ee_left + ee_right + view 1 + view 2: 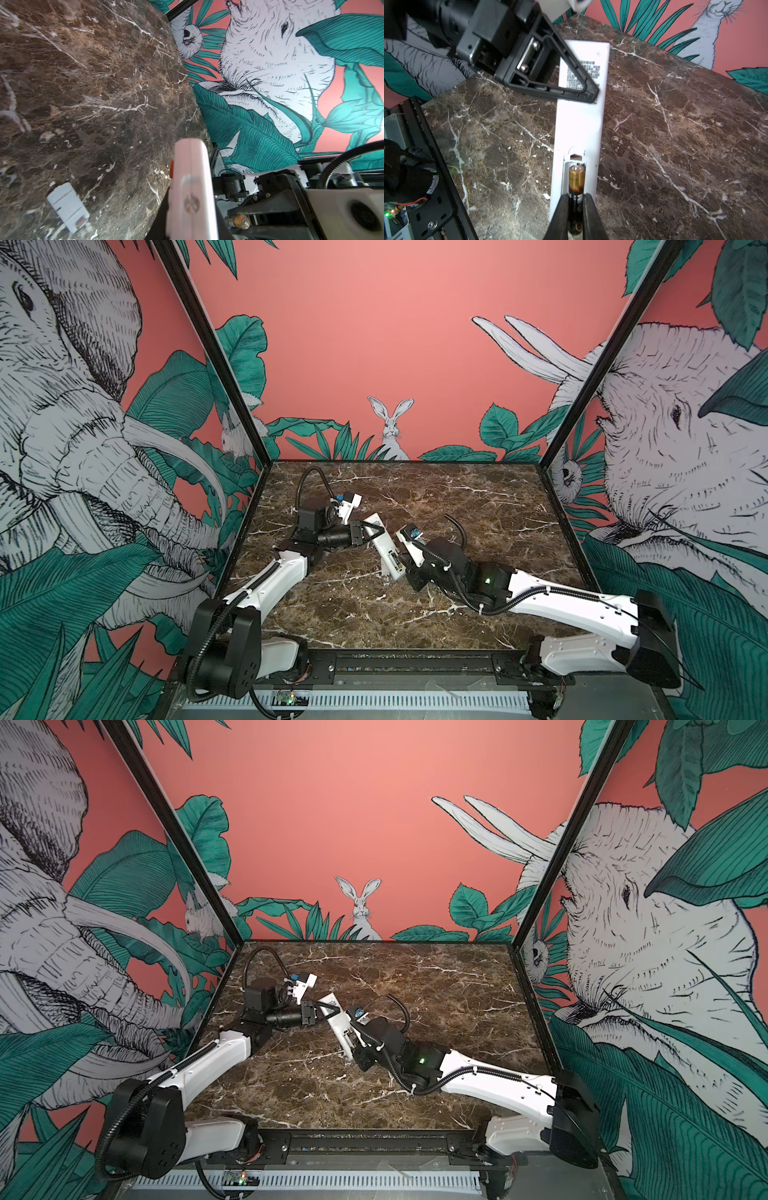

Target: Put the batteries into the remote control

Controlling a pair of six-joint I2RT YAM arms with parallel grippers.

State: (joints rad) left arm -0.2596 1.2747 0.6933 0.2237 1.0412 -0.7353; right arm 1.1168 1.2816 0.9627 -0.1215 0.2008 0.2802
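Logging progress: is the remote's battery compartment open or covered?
Open. The remote control shows its bay uncovered, a battery held there by the right gripper; the cover lies on the table.

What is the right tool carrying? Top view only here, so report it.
Observer: In the right wrist view the right tool grips a battery, its copper end lined up along the open battery bay in the back of the remote control.
Operator: Now find the cover for me.
Observer: In the left wrist view the white cover lies flat on the table, apart from the remote control.
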